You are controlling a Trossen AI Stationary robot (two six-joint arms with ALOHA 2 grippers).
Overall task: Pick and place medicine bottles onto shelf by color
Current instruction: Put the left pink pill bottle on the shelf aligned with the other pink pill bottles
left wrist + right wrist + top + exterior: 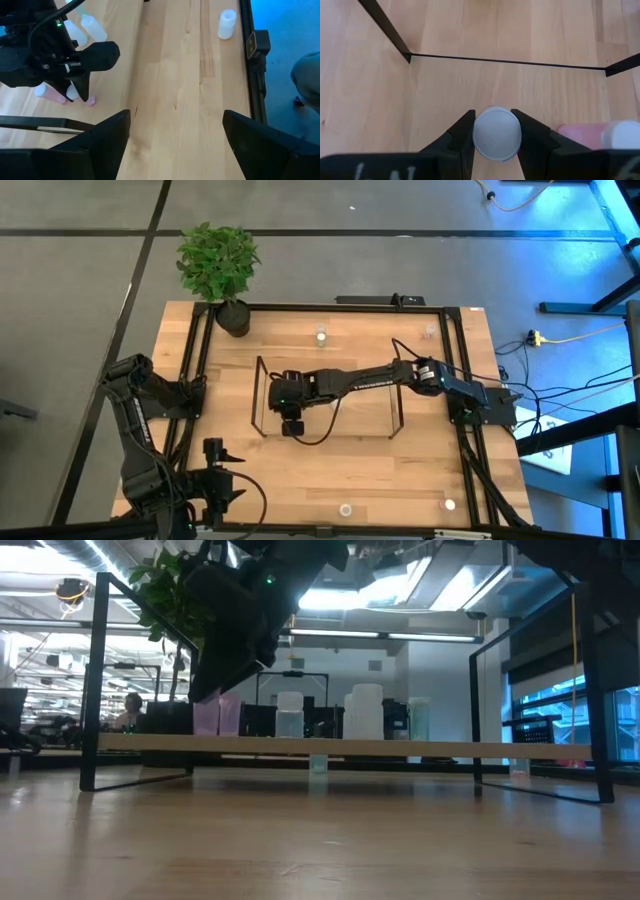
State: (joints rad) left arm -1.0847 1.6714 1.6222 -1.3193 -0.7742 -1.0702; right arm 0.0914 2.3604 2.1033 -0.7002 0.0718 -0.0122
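A medicine bottle [496, 133], seen from straight above as a round whitish cap, sits clamped between the two dark fingers of the right gripper [496, 137], which press its sides. It is over the light wooden board of the shelf [520, 80], inside the corner made by the thin black rods. Just beside it on the board is a pink bottle [600, 134], its whitish cap pointing away from the held bottle.

From above, the right gripper [291, 423] is at the left end of the shelf [262, 395], its arm reaching in across the rack from the table's right edge. The low view shows it coming down over the left end of the board, where two pink bottles [218, 715] stand; farther along the board stand clear bottles [289, 714] and taller whitish ones [365, 711].

The left wrist view shows the same gripper over pink bottles [50, 94], with pale bottles [92, 27] behind it and a white bottle [226, 23] alone on the table near the frame.

The left gripper [222, 470] waits at the table's front left with its fingers spread wide, holding nothing.

Loose bottles remain on the table: one near the back [321, 335], one at the front middle [346, 509], one at the front right [449, 503]. A potted plant [218, 265] stands at the back left corner.
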